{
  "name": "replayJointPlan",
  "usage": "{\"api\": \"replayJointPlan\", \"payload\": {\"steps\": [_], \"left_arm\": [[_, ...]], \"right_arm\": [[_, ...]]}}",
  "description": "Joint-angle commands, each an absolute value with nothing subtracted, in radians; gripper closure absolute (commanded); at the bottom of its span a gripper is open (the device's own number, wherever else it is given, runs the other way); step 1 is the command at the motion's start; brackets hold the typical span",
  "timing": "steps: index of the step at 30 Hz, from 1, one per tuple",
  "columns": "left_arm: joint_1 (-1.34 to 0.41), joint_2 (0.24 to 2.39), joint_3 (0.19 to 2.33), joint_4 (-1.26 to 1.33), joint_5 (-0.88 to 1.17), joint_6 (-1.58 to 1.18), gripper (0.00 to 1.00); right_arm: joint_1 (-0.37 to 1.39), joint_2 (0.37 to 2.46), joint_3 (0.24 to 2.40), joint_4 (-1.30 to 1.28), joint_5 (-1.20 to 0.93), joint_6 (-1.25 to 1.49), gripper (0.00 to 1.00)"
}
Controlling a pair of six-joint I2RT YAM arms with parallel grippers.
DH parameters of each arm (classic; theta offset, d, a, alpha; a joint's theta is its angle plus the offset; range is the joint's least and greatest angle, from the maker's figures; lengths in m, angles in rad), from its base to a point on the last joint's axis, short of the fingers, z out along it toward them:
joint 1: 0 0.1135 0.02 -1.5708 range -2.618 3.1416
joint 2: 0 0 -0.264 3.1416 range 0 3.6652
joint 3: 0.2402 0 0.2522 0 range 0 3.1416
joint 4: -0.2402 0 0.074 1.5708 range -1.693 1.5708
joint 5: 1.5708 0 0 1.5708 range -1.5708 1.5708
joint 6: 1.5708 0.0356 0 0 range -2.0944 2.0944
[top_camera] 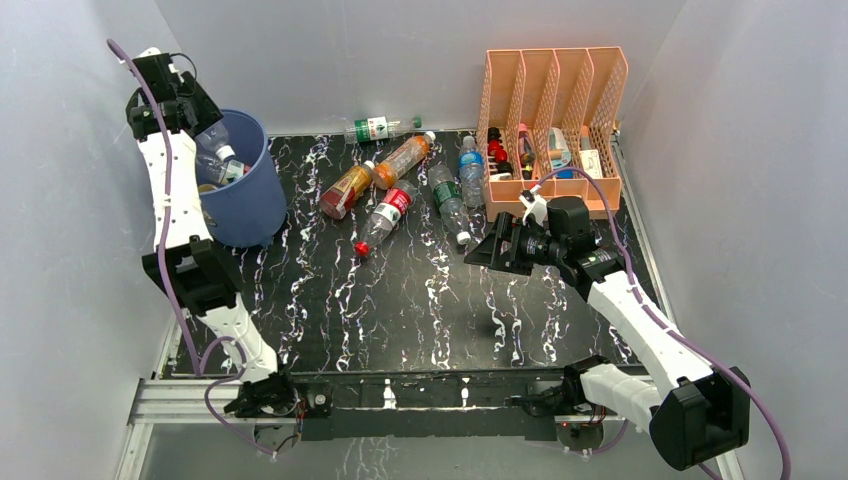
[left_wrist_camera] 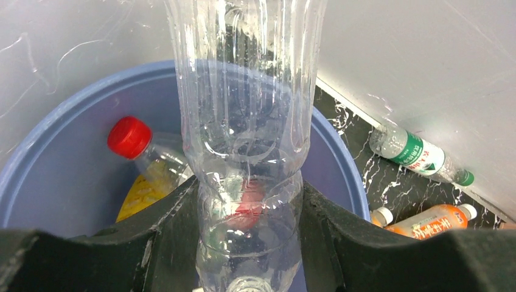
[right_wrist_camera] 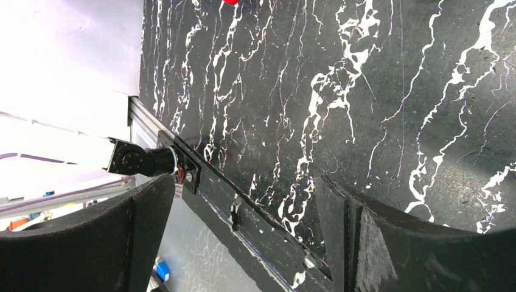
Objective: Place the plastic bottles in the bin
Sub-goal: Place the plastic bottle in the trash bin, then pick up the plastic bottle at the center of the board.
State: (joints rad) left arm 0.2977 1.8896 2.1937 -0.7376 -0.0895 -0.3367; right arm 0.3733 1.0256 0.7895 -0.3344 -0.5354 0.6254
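Observation:
My left gripper [top_camera: 200,124] hangs over the blue bin [top_camera: 252,205] at the back left, shut on a clear plastic bottle [left_wrist_camera: 246,121] held above the bin's opening [left_wrist_camera: 61,182]. Inside the bin lies a red-capped bottle [left_wrist_camera: 146,152] with something yellow under it. Several more bottles lie on the black table: a green-labelled one [top_camera: 375,128] by the back wall, two orange ones [top_camera: 402,160] [top_camera: 347,190], a red-labelled clear one [top_camera: 385,215], another green-labelled one [top_camera: 450,200] and a blue-labelled one [top_camera: 470,165]. My right gripper [top_camera: 488,250] hovers open and empty right of centre.
A peach slotted file organizer [top_camera: 555,120] with small bottles stands at the back right, just behind my right arm. White walls close in the table on three sides. The right wrist view looks down at the black marbled table [right_wrist_camera: 316,91] and its front rail [right_wrist_camera: 243,213].

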Motion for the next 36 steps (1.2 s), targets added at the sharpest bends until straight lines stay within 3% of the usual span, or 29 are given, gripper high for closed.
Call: {"api": "replayJointPlan", "payload": {"steps": [1,9,11,12,13,15,17,29,31,33,36], "left_arm": [[0.299,1.935,2.284,-0.749,-0.07,-0.348,0.65],[0.299,1.979,2.379,-0.769,-0.032,-0.361,0.55],[0.299,1.979,2.387,-0.773,-0.021,-0.366,0.42],[0.298,1.976,2.38,-0.772,-0.014,-0.367,0.33],[0.299,1.968,2.373,-0.776,-0.01,-0.368,0.26],[0.299,1.945,2.348,-0.775,0.001,-0.367,0.17],[0.299,1.919,2.327,-0.777,0.002,-0.368,0.02],[0.299,1.766,2.332,-0.916,0.083,-0.367,0.02],[0.298,1.721,2.312,-0.927,0.145,-0.363,0.02],[0.298,1.673,2.281,-0.932,0.186,-0.356,0.02],[0.295,1.613,2.239,-0.936,0.25,-0.35,0.02]], "right_arm": [[0.368,1.014,0.825,-0.297,-0.555,0.627,0.02],[0.368,1.011,0.826,-0.303,-0.551,0.627,0.02],[0.367,1.013,0.824,-0.3,-0.552,0.627,0.02],[0.368,1.013,0.822,-0.296,-0.553,0.313,0.02],[0.367,1.014,0.82,-0.294,-0.554,0.592,0.02],[0.368,1.013,0.817,-0.289,-0.554,0.63,0.02],[0.367,1.015,0.812,-0.284,-0.555,0.629,0.02],[0.368,1.035,0.812,-0.263,-0.568,0.627,0.03],[0.368,1.041,0.819,-0.259,-0.573,0.627,0.08],[0.368,1.044,0.824,-0.254,-0.576,0.627,0.22],[0.368,1.053,0.835,-0.252,-0.579,0.628,0.56]]}}
